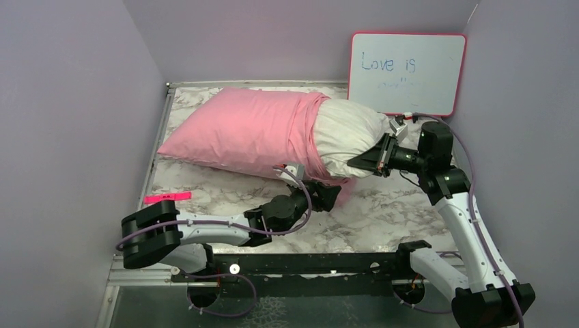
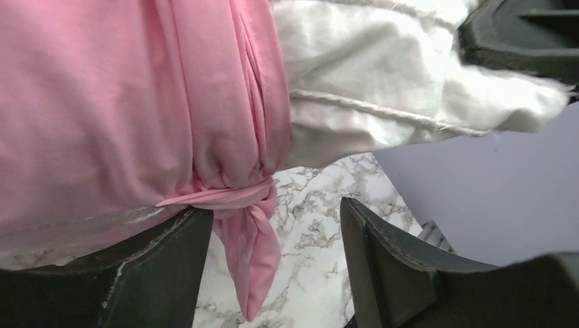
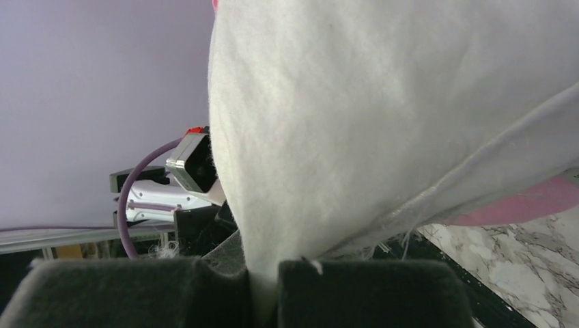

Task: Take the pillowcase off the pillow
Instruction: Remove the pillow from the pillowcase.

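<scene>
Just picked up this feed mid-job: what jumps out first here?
The big pink pillowcase lies across the marble table, with the white pillow bulging out of its right end. The right tool is pinched shut on that exposed pillow, while the left tool stands open around the pillowcase's bunched near corner. A whiteboard reading "Love is" leans in the far right corner.

The pillowcase (image 1: 239, 130) hides most of the pillow (image 1: 345, 130) ahead of the right gripper (image 1: 362, 160). The lower line of writing on the whiteboard (image 1: 437, 68), just beyond that gripper, is too faint to read.
</scene>
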`<state>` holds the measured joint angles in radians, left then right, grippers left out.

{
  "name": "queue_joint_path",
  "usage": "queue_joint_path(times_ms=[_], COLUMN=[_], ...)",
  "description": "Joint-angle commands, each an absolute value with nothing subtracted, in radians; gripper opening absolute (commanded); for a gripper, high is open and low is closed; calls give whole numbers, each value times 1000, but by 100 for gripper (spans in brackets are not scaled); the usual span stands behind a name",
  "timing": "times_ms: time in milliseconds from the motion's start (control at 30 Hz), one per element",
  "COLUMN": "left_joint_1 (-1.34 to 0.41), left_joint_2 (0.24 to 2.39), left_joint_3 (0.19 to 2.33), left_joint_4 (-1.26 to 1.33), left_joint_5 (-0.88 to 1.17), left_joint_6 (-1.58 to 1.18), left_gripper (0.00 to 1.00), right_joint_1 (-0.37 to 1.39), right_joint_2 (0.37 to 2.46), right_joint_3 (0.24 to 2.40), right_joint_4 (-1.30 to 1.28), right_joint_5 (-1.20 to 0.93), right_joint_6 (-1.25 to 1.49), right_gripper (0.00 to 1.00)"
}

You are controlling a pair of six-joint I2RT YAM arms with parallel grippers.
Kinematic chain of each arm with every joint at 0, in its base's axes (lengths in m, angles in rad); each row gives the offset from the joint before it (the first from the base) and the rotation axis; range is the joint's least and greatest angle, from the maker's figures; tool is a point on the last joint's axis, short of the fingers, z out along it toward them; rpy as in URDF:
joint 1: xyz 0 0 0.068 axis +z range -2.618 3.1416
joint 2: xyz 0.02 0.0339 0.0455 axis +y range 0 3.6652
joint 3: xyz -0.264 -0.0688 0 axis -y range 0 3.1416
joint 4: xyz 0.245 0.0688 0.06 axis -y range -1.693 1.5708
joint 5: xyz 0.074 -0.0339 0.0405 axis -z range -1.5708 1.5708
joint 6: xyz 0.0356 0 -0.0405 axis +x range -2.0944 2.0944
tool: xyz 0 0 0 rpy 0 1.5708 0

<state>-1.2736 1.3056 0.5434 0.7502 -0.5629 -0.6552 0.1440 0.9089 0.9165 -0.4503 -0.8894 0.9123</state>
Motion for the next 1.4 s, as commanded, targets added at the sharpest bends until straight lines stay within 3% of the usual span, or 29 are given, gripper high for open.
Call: queue_joint_path(times_ms=[0,433,567,600,633,700,733,800,900,967,1200,1233,1367], left_joint_1=[-1271,-1195,-1177,-1176,-1176,-1177,-1176,-1177,-1177,-1175,-1159,-1158,-1153], left_joint_2=[1383,1300,1261,1260,1268,1310,1336,1385,1450,1478,1430,1409,1299], left_joint_3=[577,463,433,436,443,472,493,532,576,596,507,485,427], left_joint_4=[883,972,984,993,1004,1041,1060,1105,1155,1155,1058,1043,976], left_joint_5=[-643,-673,-618,-595,-565,-477,-426,-350,-282,-297,-596,-640,-741], left_joint_6=[-655,-626,-627,-627,-631,-630,-628,-623,-612,-621,-749,-758,-751], left_gripper=[65,1,0,3,15,53,65,72,75,68,4,0,0], right_joint_1=[144,144,144,144,144,145,144,145,144,144,144,144,145], right_joint_2=[872,875,885,886,888,891,892,896,897,896,888,888,897], right_joint_3=[1008,1075,1073,1071,1070,1065,1063,1062,1063,1063,1084,1085,1095], right_joint_4=[-379,-425,-421,-418,-414,-402,-397,-394,-395,-397,-431,-431,-448], right_joint_5=[-952,-932,-926,-922,-922,-924,-921,-920,-917,-917,-897,-894,-870], right_joint_6=[928,891,888,890,892,898,900,902,902,902,874,871,850], right_gripper=[1,1,1,1,1,1,1,1,1,1,1,1,1])
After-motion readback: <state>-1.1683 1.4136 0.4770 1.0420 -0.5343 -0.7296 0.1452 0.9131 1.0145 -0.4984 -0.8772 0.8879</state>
